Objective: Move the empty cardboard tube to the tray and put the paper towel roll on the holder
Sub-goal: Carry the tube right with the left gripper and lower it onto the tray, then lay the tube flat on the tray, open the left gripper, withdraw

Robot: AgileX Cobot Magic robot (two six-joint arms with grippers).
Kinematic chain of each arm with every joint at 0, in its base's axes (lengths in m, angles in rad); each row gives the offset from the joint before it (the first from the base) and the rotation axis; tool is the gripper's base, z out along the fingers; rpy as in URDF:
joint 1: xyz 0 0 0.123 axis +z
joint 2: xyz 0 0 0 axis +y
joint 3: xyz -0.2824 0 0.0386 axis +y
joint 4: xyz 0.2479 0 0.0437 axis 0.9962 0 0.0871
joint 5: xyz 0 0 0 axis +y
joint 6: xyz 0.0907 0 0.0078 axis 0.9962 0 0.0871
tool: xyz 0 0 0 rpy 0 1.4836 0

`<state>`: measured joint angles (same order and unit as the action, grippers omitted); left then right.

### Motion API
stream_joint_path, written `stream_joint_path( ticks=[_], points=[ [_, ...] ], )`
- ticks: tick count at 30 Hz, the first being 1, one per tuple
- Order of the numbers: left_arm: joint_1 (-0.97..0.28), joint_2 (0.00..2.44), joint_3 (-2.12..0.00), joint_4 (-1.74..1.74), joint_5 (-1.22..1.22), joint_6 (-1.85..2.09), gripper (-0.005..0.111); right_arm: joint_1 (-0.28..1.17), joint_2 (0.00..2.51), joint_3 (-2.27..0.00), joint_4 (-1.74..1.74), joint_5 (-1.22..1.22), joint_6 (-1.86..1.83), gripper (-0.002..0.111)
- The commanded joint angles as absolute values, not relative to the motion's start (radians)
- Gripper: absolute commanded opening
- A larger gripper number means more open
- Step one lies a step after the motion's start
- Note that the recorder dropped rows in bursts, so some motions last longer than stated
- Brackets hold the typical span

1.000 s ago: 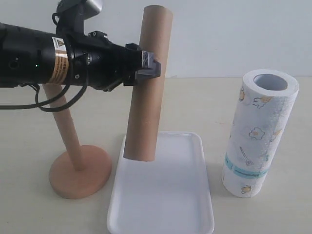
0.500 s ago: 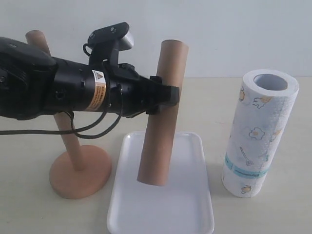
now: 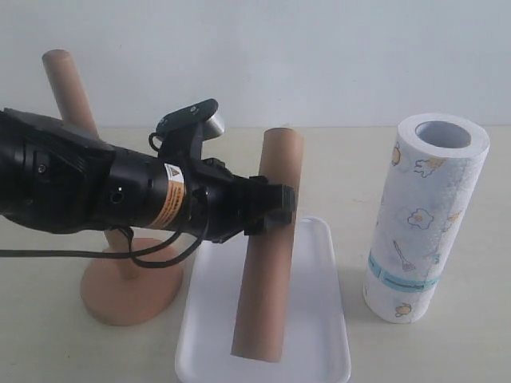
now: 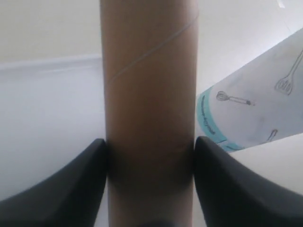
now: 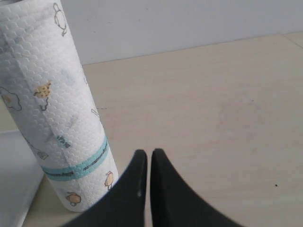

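My left gripper (image 3: 275, 209) is shut on the empty cardboard tube (image 3: 267, 255), a plain brown cylinder held nearly upright and slightly tilted over the white tray (image 3: 315, 351). Its lower end is at or just above the tray floor; I cannot tell if it touches. In the left wrist view the tube (image 4: 149, 94) fills the gap between the dark fingers (image 4: 71, 189), so the gripper (image 4: 149, 146) grips both sides. The paper towel roll (image 3: 423, 215) stands upright right of the tray. The wooden holder (image 3: 132, 279) stands left, its rod partly hidden by my arm. My right gripper (image 5: 149, 158) is shut, empty, beside the roll (image 5: 52, 109).
A pale wall runs behind the beige table (image 3: 447, 351). My black left arm (image 3: 80, 191) stretches across the left half of the scene, in front of the holder's rod. A corner of the tray (image 5: 12, 184) shows next to the roll in the right wrist view.
My left gripper has carried the tube to the right and downward, from above the tray's back left part to low over its middle. The roll and the holder have stayed put.
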<state>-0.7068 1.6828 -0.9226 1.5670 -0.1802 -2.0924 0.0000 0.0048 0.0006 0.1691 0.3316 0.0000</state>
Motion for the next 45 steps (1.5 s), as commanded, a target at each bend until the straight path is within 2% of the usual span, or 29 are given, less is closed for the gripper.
stream_joint_path(
  ticks=[1, 45],
  points=[
    [-0.71, 1.682, -0.877, 1.534, -0.16, -2.101, 0.004, 0.0, 0.0, 0.0, 0.169, 0.323, 0.0, 0.003],
    [-0.71, 1.81, -0.908, 1.454, -0.105, -2.101, 0.004, 0.0, 0.0, 0.0, 0.169, 0.323, 0.0, 0.003]
  ],
)
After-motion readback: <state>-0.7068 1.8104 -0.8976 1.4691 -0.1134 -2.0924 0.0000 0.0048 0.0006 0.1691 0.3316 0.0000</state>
